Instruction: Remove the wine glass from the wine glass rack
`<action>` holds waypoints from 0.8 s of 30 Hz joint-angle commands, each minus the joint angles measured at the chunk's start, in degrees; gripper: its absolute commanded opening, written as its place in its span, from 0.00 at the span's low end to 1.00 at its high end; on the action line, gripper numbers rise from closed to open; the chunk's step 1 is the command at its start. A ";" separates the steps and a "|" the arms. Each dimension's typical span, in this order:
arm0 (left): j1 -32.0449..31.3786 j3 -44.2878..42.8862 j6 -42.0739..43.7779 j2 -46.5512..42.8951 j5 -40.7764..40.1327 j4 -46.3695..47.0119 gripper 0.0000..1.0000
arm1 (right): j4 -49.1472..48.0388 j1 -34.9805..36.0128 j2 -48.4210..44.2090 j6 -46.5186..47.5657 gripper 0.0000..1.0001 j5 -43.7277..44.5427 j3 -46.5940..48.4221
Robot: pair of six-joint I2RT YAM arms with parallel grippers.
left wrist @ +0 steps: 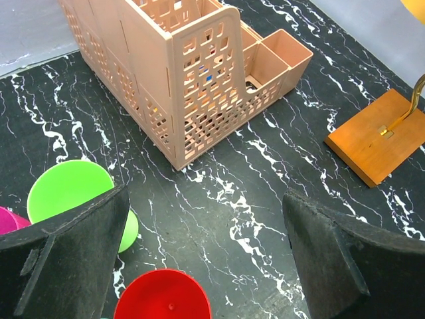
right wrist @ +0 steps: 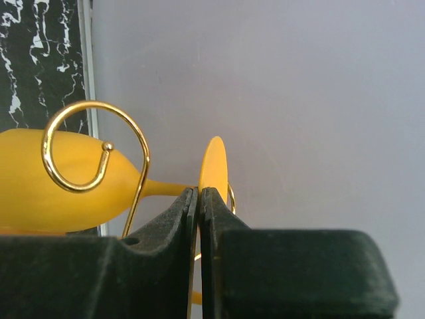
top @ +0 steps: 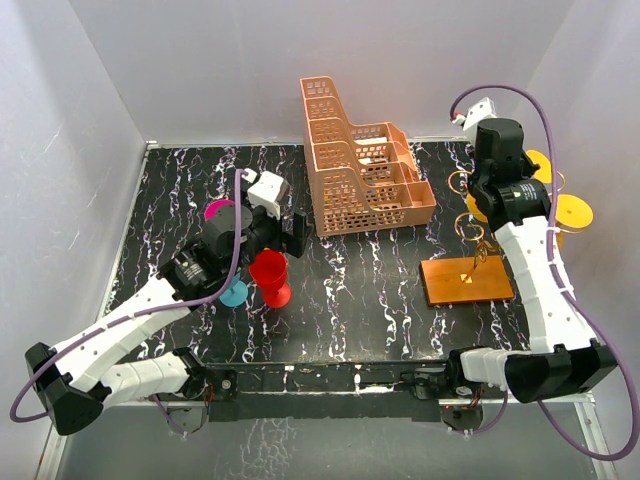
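Note:
A yellow wine glass (right wrist: 60, 179) hangs sideways on the wine glass rack, its stem passing a curled gold hook (right wrist: 93, 149). My right gripper (right wrist: 200, 193) is shut on the thin rim of the glass's round foot (right wrist: 214, 163). From above, that gripper (top: 532, 206) sits high by the right wall, beside the yellow glass (top: 573, 212). The rack's orange-brown base board (top: 467, 281) lies below it. My left gripper (left wrist: 206, 259) is open over the table, just above a red glass (left wrist: 163, 296), and holds nothing.
A peach lattice basket (top: 360, 160) stands at the back centre. Green (left wrist: 70, 189), magenta (left wrist: 10, 219) and blue (top: 235, 293) glasses sit on the table around the left gripper. The side wall is close behind the rack. The rack's base (left wrist: 382, 136) also shows in the left wrist view.

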State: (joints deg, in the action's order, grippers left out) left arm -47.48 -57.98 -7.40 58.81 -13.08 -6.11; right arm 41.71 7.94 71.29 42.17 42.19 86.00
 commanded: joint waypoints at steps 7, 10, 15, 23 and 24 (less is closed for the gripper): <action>-0.32 0.52 1.92 -0.95 -2.17 1.88 0.97 | -10.94 0.57 3.15 -1.02 0.08 -1.62 2.31; -0.33 0.82 2.42 -0.38 -2.54 2.17 0.97 | -14.98 0.56 3.94 0.39 0.08 -0.31 1.24; -0.33 2.15 2.96 0.17 -2.44 3.54 0.97 | -17.60 0.53 5.62 1.13 0.08 -1.67 2.27; -0.33 3.31 3.07 -0.56 -0.20 5.30 0.97 | -20.94 1.03 7.32 -2.49 0.08 -7.34 5.93; -0.33 3.59 3.23 -0.87 0.28 5.81 0.97 | -21.99 1.18 7.37 -3.00 0.08 -8.10 6.20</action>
State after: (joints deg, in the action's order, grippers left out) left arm -47.48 -55.99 -5.02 59.75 -14.35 -3.88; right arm 27.62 8.45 78.98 41.65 37.50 87.96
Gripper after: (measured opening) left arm 0.969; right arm 0.098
